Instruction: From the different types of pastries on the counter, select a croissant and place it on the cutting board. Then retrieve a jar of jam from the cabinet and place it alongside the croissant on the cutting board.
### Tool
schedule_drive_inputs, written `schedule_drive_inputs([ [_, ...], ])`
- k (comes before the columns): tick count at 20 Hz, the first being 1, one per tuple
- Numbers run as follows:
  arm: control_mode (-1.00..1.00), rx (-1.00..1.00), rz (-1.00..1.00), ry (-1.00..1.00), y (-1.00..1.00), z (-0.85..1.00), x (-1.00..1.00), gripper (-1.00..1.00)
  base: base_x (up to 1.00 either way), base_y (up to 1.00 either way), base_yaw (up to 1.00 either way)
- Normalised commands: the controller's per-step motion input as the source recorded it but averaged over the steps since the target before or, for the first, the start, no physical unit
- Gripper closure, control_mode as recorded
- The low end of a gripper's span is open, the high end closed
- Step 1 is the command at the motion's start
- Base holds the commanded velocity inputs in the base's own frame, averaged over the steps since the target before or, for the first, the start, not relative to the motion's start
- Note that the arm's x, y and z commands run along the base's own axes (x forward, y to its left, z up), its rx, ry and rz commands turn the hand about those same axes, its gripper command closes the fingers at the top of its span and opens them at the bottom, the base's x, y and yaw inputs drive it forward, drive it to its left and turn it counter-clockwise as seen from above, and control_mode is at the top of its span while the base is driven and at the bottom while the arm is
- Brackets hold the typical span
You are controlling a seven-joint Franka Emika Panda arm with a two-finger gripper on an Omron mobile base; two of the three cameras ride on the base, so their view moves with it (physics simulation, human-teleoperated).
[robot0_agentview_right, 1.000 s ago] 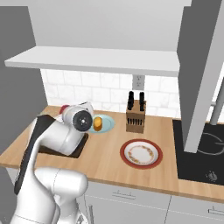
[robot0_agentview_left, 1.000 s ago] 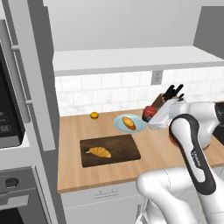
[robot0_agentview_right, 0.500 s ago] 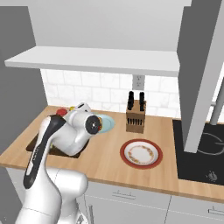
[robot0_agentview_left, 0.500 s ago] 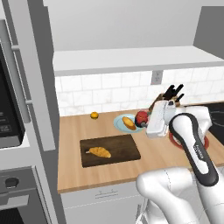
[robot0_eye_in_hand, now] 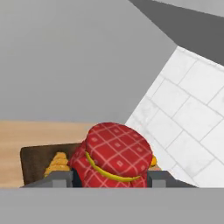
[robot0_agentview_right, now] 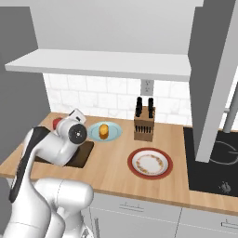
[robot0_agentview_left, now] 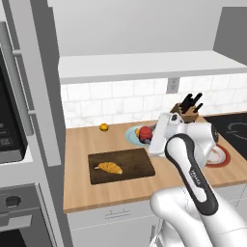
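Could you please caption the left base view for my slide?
Hand carrying the jar of jam toward the cutting board, where the croissant lies.

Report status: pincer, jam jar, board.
Pincer shut on jar of jam, carried above counter. Croissant lies on cutting board; jar not yet on board. Bun on blue plate close beside path.

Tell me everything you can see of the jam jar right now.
The small squat red jar of jam has a red cover with a pale checked pattern, tied by a yellow band. It sits tilted in the claw, a dark finger on either side, off the counter, near the dark brown rectangular wooden cutting board.
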Motion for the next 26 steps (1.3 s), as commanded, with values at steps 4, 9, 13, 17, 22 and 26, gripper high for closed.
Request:
schedule_drive_inputs([
  [4, -1.00, -0.07, 0.00, 0.00, 0.00, -1.00, 0.50, 1.00, 0.00, 0.00, 0.00],
  [9, -1.00, -0.01, 0.01, 0.00, 0.00, -0.41, 0.08, 1.00, 0.00, 0.00, 0.00],
  [13, -1.00, 0.00, 0.00, 0.01, 0.11, -1.00, 0.00, 1.00, 0.00, 0.00, 0.00],
  [17, -1.00, 0.00, 0.04, 0.00, 0.16, -0.86, 0.05, 1.00, 0.00, 0.00, 0.00],
  [22, -1.00, 0.09, 0.00, 0.00, 0.07, -0.60, 0.04, 1.00, 0.00, 0.00, 0.00],
  [26, -1.00, 0.17, 0.01, 0.01, 0.24, -1.00, 0.36, 1.00, 0.00, 0.00, 0.00],
])
